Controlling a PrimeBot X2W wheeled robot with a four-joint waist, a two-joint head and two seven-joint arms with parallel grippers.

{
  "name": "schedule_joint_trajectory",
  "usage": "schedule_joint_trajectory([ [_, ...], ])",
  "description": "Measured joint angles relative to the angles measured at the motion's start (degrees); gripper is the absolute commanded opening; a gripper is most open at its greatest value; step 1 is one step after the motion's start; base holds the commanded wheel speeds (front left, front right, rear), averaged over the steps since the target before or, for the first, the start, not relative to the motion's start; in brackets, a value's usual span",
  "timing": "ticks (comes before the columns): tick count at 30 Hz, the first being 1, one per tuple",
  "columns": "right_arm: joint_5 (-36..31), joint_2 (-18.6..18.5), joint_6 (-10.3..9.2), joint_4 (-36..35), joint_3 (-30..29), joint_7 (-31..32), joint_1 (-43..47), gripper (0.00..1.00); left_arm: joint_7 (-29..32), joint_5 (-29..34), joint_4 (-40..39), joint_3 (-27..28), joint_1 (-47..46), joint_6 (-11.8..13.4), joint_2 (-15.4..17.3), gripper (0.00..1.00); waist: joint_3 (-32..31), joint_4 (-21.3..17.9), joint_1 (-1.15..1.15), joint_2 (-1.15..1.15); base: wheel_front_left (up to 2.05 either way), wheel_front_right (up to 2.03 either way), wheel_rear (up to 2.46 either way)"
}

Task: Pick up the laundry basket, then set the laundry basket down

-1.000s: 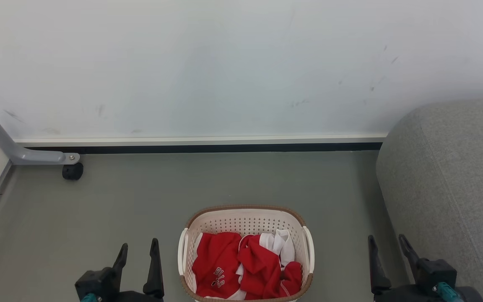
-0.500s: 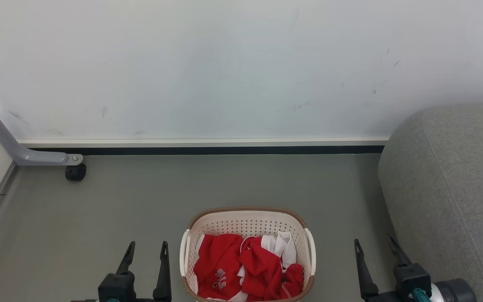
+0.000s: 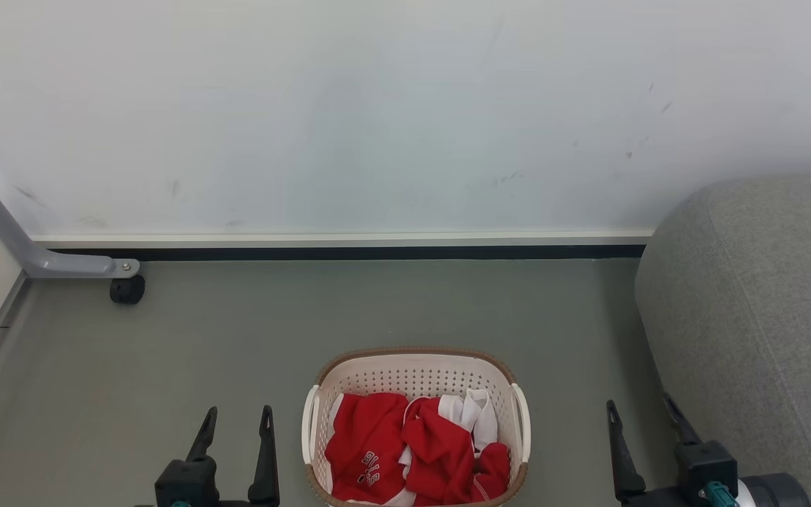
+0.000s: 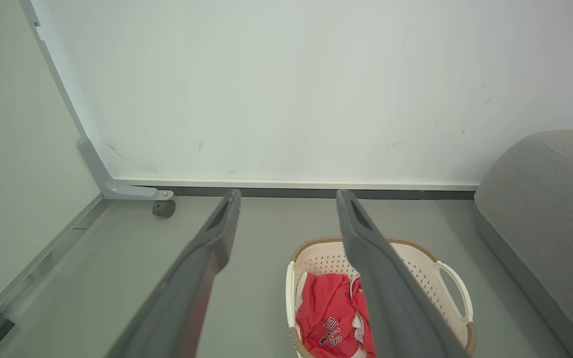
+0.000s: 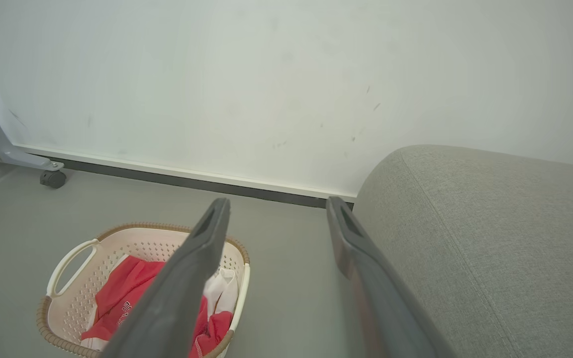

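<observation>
Spread left hand (image 3: pixel 239 410), spread right hand (image 3: pixel 639 401), laundry basket (image 3: pixel 416 350) between, bare floor (image 3: pixel 567 422) each side.

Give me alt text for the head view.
A cream basket of red and white clothes sits on a grey floor between the open left gripper and open right gripper, neither touching it. A grey sofa stands at right.

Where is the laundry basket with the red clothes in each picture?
Head view: the laundry basket is at the bottom, in the middle.
Left wrist view: the laundry basket is at the bottom, a bit right of the middle.
Right wrist view: the laundry basket is at the bottom left.
Shared landmark: the small black wheel, higher up and toward the left in all three.
</observation>
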Motion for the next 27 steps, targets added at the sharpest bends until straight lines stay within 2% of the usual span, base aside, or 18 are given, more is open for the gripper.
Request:
schedule_joint_trajectory([
  [8, 1.03, 0.2, 0.0, -0.92, -1.0, 0.25, 0.46, 1.0, 0.0, -0.35, -0.16, 0.33, 0.05, 0.0, -0.03, 1.0, 0.39, -0.26, 0.0, 0.0, 0.0, 0.0, 0.0],
  [14, 6.11, 0.8, 0.03, -1.65, -2.91, 0.23, 0.72, 1.0, 0.0, -0.38, -0.31, 0.45, 0.05, 0.0, -0.05, 1.0, 0.67, -0.29, 0.0, 0.0, 0.0, 0.0, 0.0],
  [27, 6.98, 0.97, 0.31, -2.53, -2.91, 0.24, 0.85, 1.0, 0.01, -0.38, -0.6, 0.62, 0.04, 0.0, -0.03, 1.0, 1.61, -0.11, 0.0, 0.0, 0.0, 0.0, 0.0],
])
